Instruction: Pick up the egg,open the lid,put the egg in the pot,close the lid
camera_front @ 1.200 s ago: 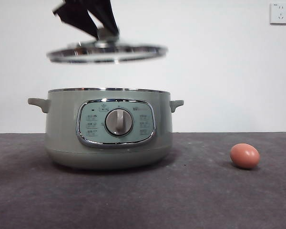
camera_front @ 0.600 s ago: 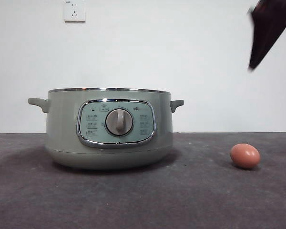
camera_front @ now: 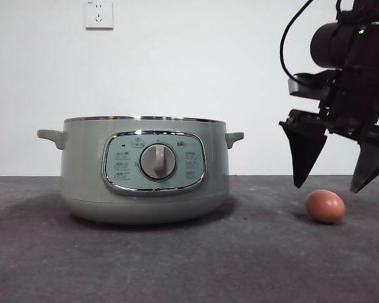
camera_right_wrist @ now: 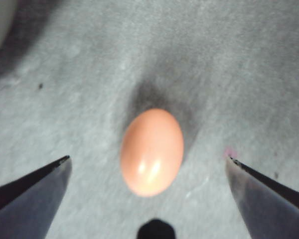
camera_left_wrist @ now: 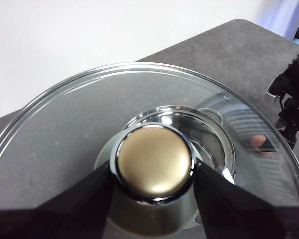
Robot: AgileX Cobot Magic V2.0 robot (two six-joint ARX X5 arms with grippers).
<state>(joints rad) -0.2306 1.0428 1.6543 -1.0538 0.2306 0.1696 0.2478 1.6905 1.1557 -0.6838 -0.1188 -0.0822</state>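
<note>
We see the pot [camera_front: 145, 173] with a smooth satin green body, a shiny metal rim and a chrome frame around its panel [camera_front: 153, 162]. The lid [camera_left_wrist: 65, 124] is clear glossy glass with a polished metal edge, and its knob [camera_left_wrist: 155, 161] looks smooth, ringed in chrome. The egg [camera_right_wrist: 152, 151] has a smooth, slightly glossy shell. The table [camera_front: 252, 265] is grey, matt and rough. The right gripper [camera_front: 336, 188] has matt black jaws.
</note>
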